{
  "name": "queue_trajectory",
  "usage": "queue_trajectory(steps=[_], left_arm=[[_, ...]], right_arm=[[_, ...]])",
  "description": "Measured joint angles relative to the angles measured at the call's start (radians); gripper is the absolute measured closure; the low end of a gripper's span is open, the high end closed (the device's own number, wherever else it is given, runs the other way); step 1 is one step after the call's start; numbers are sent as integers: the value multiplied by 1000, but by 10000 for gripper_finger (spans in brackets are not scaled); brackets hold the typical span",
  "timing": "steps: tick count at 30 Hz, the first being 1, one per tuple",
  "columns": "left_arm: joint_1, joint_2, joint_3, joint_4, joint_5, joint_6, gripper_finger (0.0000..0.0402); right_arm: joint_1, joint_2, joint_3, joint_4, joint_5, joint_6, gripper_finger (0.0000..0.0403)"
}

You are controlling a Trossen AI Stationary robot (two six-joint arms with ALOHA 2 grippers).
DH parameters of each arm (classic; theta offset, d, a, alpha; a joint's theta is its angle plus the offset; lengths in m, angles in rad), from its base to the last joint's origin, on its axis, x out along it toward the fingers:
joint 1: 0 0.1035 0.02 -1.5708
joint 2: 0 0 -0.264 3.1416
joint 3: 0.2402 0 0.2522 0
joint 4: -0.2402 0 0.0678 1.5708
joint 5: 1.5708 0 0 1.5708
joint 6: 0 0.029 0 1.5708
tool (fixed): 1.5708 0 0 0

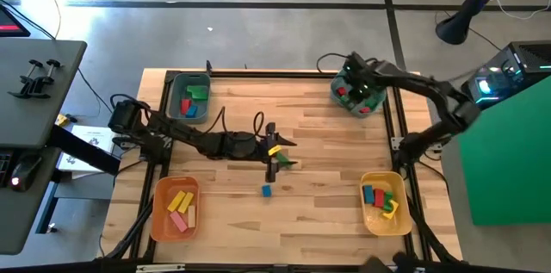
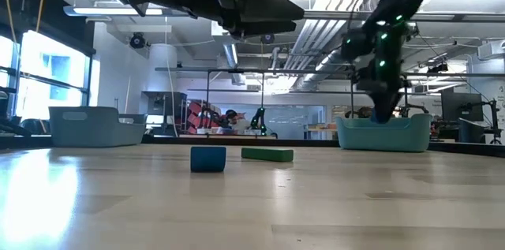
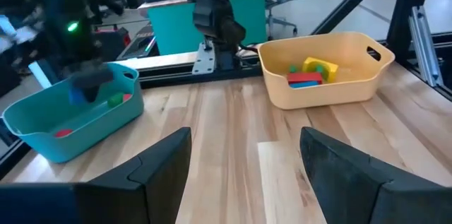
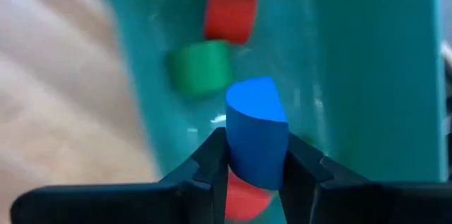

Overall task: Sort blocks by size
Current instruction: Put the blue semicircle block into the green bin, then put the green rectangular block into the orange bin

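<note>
Light wooden plank table (image 1: pixel 318 135) in a workshop with a grey floor, four plastic bins near its corners. We see the right gripper (image 4: pixel 256 155) over the right-hand teal plastic bin (image 1: pixel 343 101) at the far edge, its fingers pinching a small blue rounded wooden block (image 4: pixel 257 139) by two opposite sides; below it in the bin sit a red block (image 4: pixel 229 12) and a green block (image 4: pixel 200 67). We judge this is the drop-off step, block not yet let go. The left gripper (image 3: pixel 244 174) hangs over the table's middle with its fingers spread wide and nothing between them. Still loose on the table: a small blue wooden cube (image 1: pixel 266 190) and a flat green wooden block (image 2: pixel 267 154) just beside it. The other teal bin (image 1: pixel 175 92), an orange bin (image 1: pixel 161 213) with yellow and pink bars, and a yellow bin (image 3: pixel 332 91) with mixed blocks hold the rest. We reckon these blocks are light, stiff and smooth-painted, so a bit slippery; best taken across two flat parallel faces near the centre, the cube on any opposite pair, the flat green one across its narrow width. The rounded blue one could twist in the grip.
</note>
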Motion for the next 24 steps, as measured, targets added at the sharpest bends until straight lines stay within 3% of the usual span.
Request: queue_trajectory(steps=[6, 11, 14, 20, 24], left_arm=[[-14, 0, 0, -7, 0, 0, 149], [-35, 0, 0, -44, 0, 0, 149], [-47, 0, 0, -70, -5, 0, 149], [-52, 0, 0, -80, -7, 0, 149], [-52, 0, 0, -80, -33, -1, 149]], right_arm=[[-38, 188, 157, -96, 47, -9, 313], [-72, 265, 231, -230, 51, -9, 241], [-85, 271, 249, -270, 79, -8, 221], [-48, 216, 325, -354, 162, 11, 220], [47, 157, 341, -293, 61, -24, 221]])
